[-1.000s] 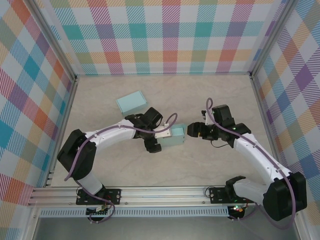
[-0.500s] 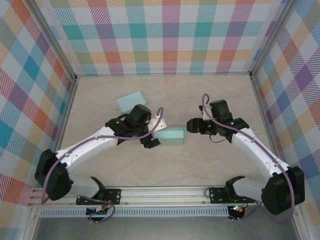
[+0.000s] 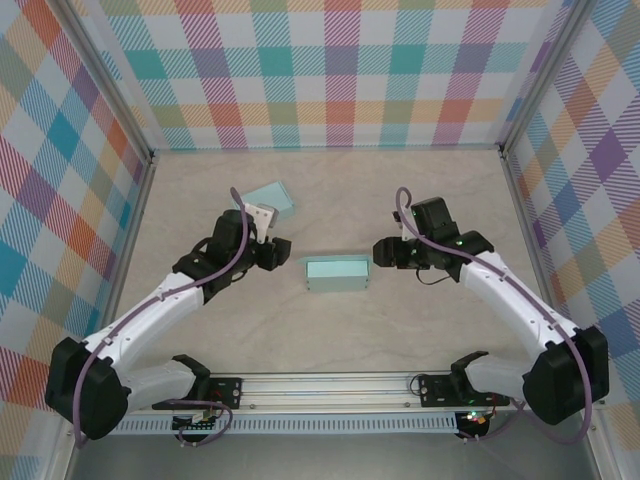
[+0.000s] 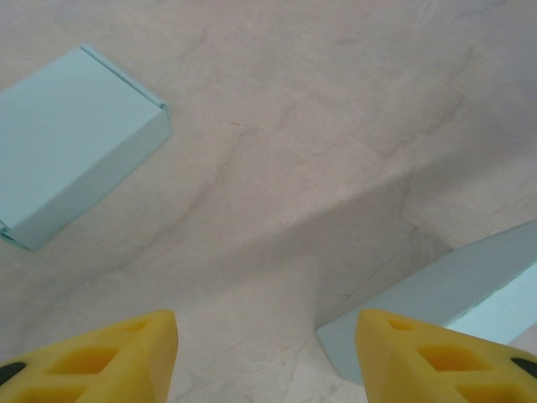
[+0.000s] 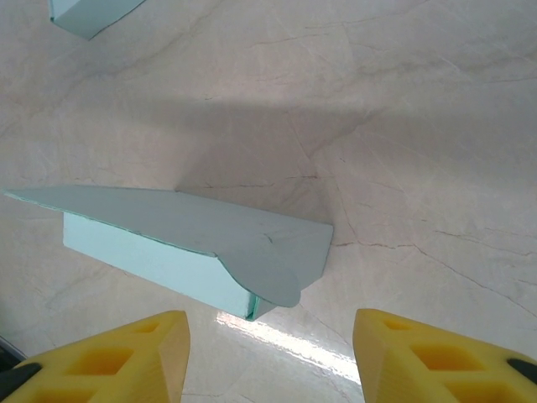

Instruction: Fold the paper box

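Note:
The paper box (image 3: 338,272) is light teal and stands on its long edge mid-table, free of both grippers. My left gripper (image 3: 273,250) hovers left of it, open and empty. In the left wrist view the left gripper (image 4: 267,344) has bare table between its yellow fingers (image 4: 109,357), and a corner of the paper box (image 4: 445,285) shows at the lower right. My right gripper (image 3: 384,253) sits just off the box's right end, open. In the right wrist view the right gripper (image 5: 271,340) faces the paper box (image 5: 193,243), whose rounded lid flap juts past the end.
A second teal box (image 3: 272,198), closed, lies at the back left just beyond my left wrist; it is the second box (image 4: 75,138) at the left wrist view's upper left. Checked walls (image 3: 330,70) enclose the table, and a metal rail (image 3: 330,385) runs along the near edge.
My left gripper has let go of the paper box and pulled back to the left and away. The box now stands on its long edge. My right gripper barely moved and its jaws narrowed a little.

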Robot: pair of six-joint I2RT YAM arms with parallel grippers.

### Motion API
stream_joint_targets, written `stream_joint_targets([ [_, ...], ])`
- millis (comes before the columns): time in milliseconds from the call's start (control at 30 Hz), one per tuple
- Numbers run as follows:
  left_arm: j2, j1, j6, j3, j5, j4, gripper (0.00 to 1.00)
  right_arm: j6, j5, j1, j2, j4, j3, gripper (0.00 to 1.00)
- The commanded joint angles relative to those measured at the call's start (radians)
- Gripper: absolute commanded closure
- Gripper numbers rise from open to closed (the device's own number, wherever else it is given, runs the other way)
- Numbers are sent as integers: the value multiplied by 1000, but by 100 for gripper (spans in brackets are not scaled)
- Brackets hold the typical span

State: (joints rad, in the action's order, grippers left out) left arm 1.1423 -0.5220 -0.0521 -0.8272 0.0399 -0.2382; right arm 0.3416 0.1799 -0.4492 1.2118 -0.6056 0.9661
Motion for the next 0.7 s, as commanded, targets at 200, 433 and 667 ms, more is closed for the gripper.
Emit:
stream_joint_targets([
  [200, 27, 2, 26, -5, 115, 30, 41, -82, -68, -59, 93, -38, 78, 47],
  [433, 71, -5, 127, -33, 187, -8, 41, -99, -65, -77, 121, -37, 88, 48],
  [667, 116, -37, 178, -55, 131, -31, 41, -98, -61, -88, 128, -25, 88, 51],
])
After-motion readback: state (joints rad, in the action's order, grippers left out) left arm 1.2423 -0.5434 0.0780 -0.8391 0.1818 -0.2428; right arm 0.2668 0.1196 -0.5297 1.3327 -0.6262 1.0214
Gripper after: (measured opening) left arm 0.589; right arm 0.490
